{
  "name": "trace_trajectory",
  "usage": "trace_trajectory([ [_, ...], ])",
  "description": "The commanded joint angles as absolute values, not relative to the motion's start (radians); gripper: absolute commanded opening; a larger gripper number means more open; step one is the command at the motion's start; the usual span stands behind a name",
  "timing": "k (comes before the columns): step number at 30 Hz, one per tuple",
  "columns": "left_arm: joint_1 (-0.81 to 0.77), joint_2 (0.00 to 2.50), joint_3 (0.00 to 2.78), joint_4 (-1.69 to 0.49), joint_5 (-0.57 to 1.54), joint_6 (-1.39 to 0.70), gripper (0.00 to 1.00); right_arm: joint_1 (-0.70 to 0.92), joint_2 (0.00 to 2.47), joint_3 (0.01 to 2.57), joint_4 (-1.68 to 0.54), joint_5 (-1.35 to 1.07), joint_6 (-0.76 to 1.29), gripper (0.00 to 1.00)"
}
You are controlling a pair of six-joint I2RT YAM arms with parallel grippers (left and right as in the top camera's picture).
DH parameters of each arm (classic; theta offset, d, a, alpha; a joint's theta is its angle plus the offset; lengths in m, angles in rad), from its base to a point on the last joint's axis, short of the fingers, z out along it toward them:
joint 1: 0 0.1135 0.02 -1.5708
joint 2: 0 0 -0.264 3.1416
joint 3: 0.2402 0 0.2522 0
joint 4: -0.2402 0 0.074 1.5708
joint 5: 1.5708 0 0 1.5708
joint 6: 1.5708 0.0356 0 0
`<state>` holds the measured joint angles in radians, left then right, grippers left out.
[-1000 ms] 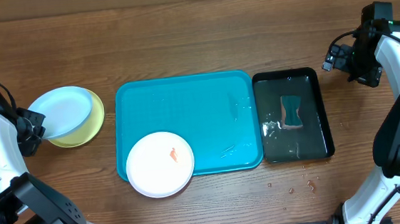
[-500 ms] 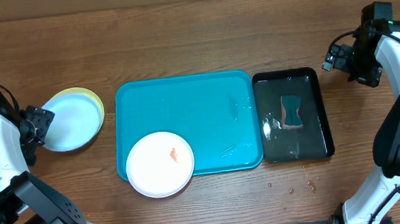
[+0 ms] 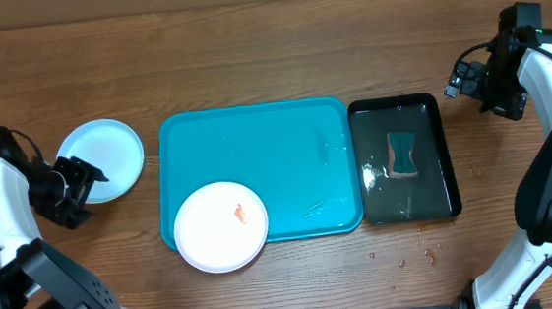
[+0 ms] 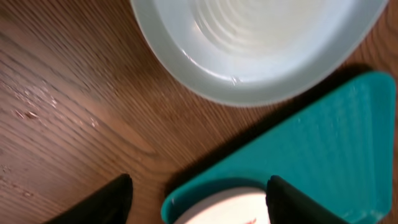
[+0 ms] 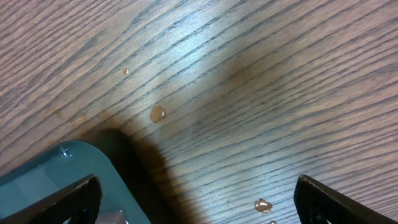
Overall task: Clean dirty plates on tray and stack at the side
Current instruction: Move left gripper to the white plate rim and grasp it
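As left end effector [image 4: 199, 188], right end effector [image 5: 199, 194] gape: white plate [image 3: 218, 233] on tray [image 3: 255, 141]; sponge [image 3: 402, 154] in black tray [image 3: 439, 193].

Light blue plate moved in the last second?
Yes. The light blue plate shifted right, closer to the turquoise tray's left edge.

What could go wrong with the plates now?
The white plate hangs over the turquoise tray at its front rim, so a clumsy grab might tip it off. The open left gripper sits right beside the light blue plate and could bump it when moving. Water drops lie on the table, so things may be slippery.
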<state>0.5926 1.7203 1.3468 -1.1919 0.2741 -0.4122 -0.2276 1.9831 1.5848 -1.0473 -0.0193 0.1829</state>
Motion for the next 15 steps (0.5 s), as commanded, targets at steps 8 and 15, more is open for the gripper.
trace_trajectory([
  [8,0.332,1.560,1.345,-1.341,0.252,-0.237,0.62,-0.231,1.958,1.599,-1.043,-0.020,0.187,1.00],
  [15,0.183,1.531,1.286,-1.377,0.170,-0.281,0.65,-0.231,1.958,1.599,-1.043,-0.020,0.187,1.00],
])
